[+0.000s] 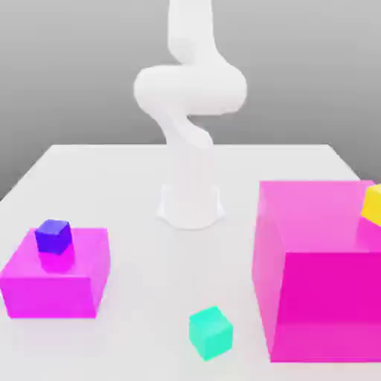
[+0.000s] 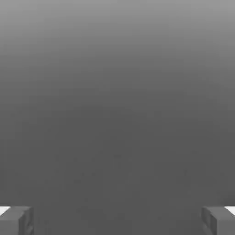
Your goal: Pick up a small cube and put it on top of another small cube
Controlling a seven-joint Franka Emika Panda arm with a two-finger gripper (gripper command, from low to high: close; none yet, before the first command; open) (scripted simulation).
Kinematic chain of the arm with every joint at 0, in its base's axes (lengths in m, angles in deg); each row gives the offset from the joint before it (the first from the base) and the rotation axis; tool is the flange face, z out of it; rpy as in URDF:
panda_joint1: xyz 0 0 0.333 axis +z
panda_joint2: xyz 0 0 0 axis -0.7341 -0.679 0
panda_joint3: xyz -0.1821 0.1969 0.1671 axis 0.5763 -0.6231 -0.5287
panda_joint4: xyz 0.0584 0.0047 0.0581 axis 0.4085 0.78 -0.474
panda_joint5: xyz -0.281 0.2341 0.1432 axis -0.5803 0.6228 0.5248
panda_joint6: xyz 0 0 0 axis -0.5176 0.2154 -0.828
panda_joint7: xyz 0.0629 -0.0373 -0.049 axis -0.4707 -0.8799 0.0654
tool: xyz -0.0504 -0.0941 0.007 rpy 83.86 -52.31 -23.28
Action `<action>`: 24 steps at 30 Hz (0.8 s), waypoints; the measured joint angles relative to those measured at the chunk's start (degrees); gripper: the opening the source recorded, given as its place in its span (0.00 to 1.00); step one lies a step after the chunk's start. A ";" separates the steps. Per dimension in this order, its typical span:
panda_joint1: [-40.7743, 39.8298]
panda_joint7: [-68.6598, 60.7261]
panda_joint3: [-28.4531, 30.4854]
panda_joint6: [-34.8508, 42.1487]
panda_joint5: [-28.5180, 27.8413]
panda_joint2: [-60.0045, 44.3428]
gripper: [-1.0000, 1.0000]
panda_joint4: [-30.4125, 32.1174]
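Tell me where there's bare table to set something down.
Bare: the white table between the low magenta block and small teal cube. Crowded: between that cube and the tall pink block, a narrow strip.

Setting: a simulated robotics test scene, computer-rendered, of no identifiable room type. Contents: one plain white tabletop (image 1: 149,283), unmarked; one white robot arm (image 1: 191,89), its base standing on that surface toward the far edge; flat-coloured blocks, namely one large pink block (image 1: 327,298) and one lower magenta block (image 1: 56,286); small cubes in blue (image 1: 53,237), teal (image 1: 210,333) and yellow (image 1: 373,205). Backdrop: smooth grey gradient, behind the table.
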 joint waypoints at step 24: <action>-14.66 18.20 5.51 -7.03 -0.67 -50.21 0.50 -13.56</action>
